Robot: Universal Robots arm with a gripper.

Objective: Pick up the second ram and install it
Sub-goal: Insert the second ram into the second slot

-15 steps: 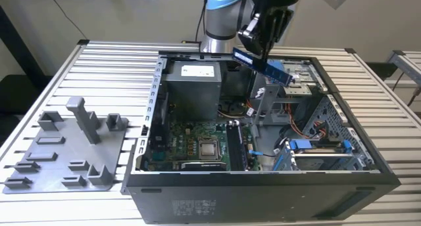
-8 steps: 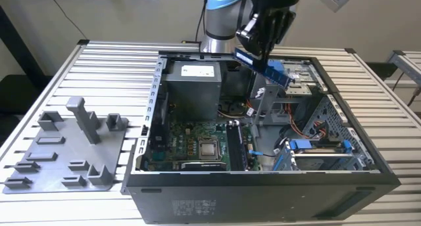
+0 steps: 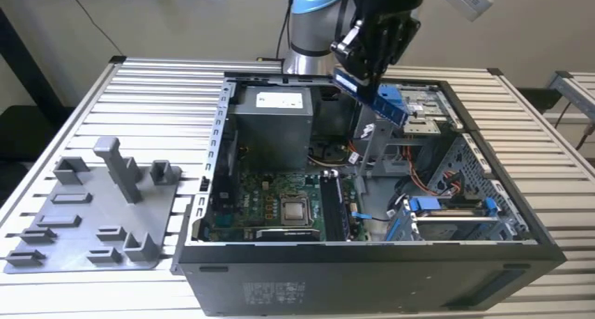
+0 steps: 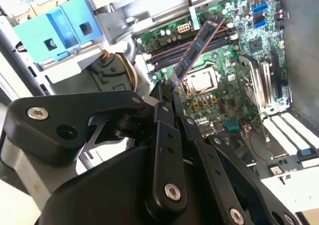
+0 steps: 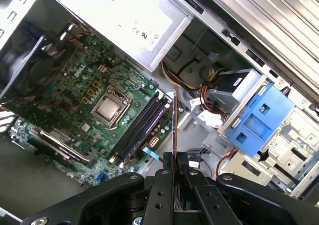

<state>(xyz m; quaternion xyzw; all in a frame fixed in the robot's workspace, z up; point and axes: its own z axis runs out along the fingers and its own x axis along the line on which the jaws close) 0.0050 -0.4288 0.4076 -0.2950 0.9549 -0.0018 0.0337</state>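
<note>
The second ram (image 3: 377,99) is a long thin dark stick with a pale label. It hangs tilted in the air above the open computer case, over its far middle part. My gripper (image 3: 366,69) is shut on the stick's middle. In the second wrist view the second ram (image 4: 196,49) reaches out from my gripper (image 4: 167,94) over the green motherboard (image 4: 234,90). In the first wrist view the second ram (image 5: 175,122) shows edge-on above my gripper (image 5: 175,159), beside the long black sockets (image 5: 141,128). These sockets (image 3: 332,204) lie well below the stick.
The open case (image 3: 372,253) holds a grey power supply (image 3: 272,117), a processor (image 3: 295,210), cables and blue drive brackets (image 3: 446,205). A grey plastic tray (image 3: 88,225) with upright blocks lies on the slatted table at the exterior view's left.
</note>
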